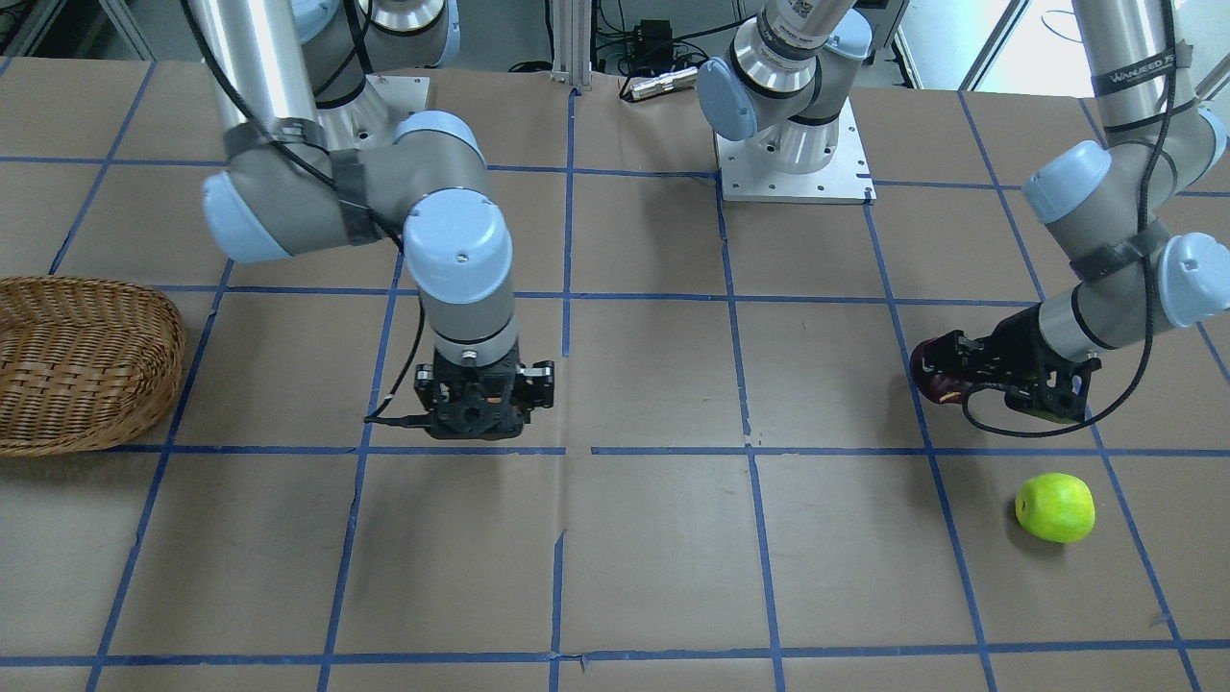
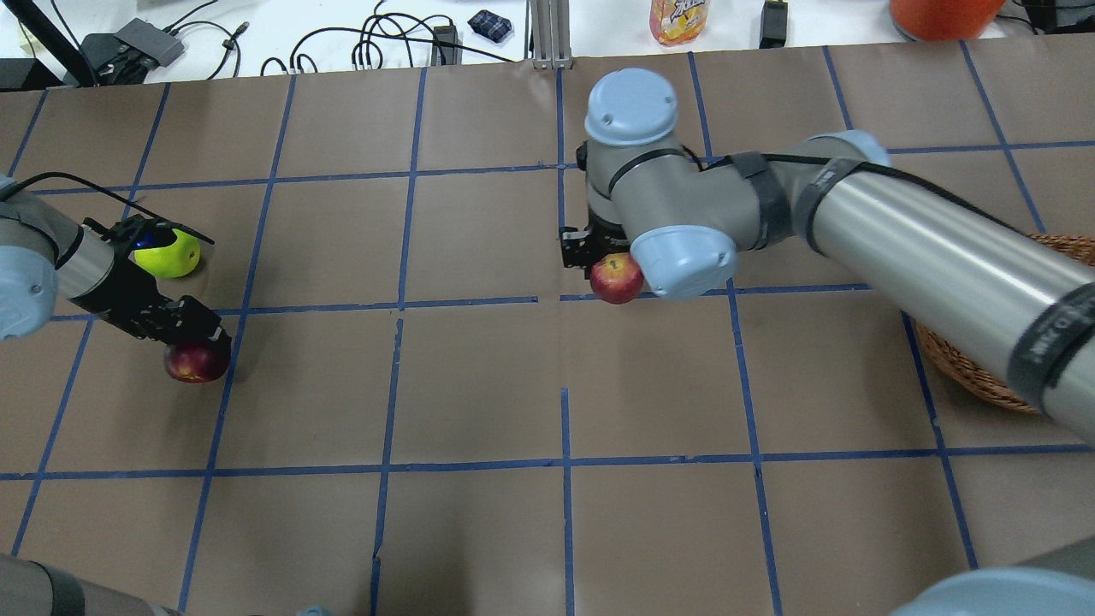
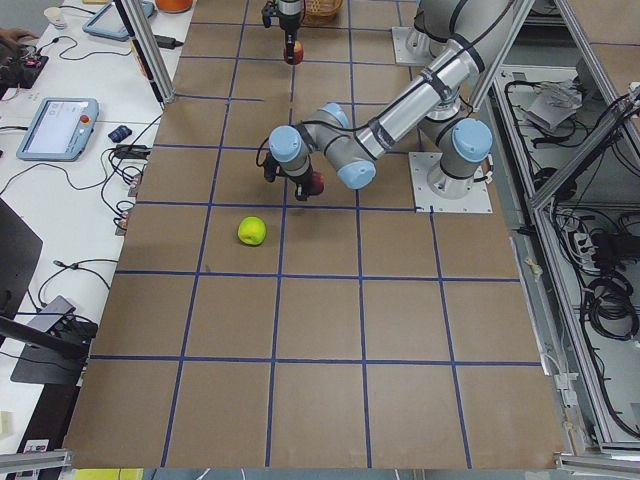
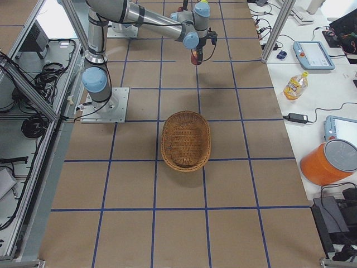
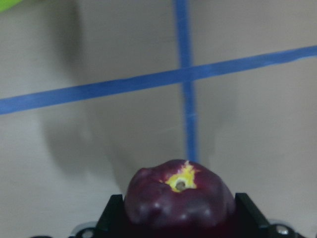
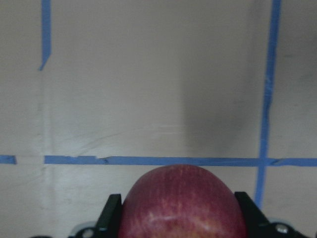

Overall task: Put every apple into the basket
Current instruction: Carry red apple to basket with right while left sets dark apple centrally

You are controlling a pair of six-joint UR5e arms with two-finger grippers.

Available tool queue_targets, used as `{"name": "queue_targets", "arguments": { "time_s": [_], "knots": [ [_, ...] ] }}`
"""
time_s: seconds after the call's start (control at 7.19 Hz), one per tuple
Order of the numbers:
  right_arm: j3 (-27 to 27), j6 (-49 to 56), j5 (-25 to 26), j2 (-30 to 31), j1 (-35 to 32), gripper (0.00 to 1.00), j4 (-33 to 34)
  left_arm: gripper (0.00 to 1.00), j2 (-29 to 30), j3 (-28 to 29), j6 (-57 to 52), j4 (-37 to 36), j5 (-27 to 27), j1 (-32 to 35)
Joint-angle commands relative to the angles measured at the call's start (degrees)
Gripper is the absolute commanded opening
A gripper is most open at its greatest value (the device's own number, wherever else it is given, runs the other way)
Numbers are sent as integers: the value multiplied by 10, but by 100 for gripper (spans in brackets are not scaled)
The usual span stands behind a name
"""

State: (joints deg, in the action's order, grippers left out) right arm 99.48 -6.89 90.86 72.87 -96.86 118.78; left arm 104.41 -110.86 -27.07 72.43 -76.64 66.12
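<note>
1. Right gripper [image 6: 179, 223] is clamping the red apple [image 2: 616, 279] over open table, short of the woven basket [image 4: 186, 139].
2. Left gripper [image 2: 198, 352] is squeezing the maroon apple [image 5: 179, 198], far from basket.
3. Green apple [image 1: 1055, 506] is lying loose, far from basket too.

basket [image 1: 86, 360]: cut off by the front-facing view's left edge; in the overhead view mostly hidden behind the right arm [image 2: 924, 248], with only a strip of rim showing.
red apple [image 2: 616, 280]: upper part covered by the right arm in the overhead view; lower part cut off at the bottom of the right wrist view; hidden under the right gripper [image 1: 476, 413] from the front.
maroon apple [image 5: 178, 191]: underside cut off at the bottom of the left wrist view; largely masked by the left gripper [image 1: 937, 370] from the front.
green apple [image 5: 9, 4]: only a blurred sliver in the left wrist view's top corner.
</note>
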Motion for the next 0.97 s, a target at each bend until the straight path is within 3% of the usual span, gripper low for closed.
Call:
{"name": "queue_targets", "arguments": {
  "time_s": [0.0,0.14,0.28,0.56,0.7,0.83],
  "knots": [
    [31,99,5,54,159,12,-24,0,-9,-3,220,-44,25,190],
    [53,224,5,75,230,12,-17,0,21,-1,301,-156,27,274],
    [69,306,-2,93,289,11,-15,0,60,-1,340,-253,27,314],
    [87,510,-40,81,447,11,16,0,117,16,507,-374,84,360],
    [104,575,-50,58,496,11,104,0,135,45,538,-381,83,374],
    [117,627,-57,24,543,12,165,99,139,36,539,-383,82,385]
  ]
}}
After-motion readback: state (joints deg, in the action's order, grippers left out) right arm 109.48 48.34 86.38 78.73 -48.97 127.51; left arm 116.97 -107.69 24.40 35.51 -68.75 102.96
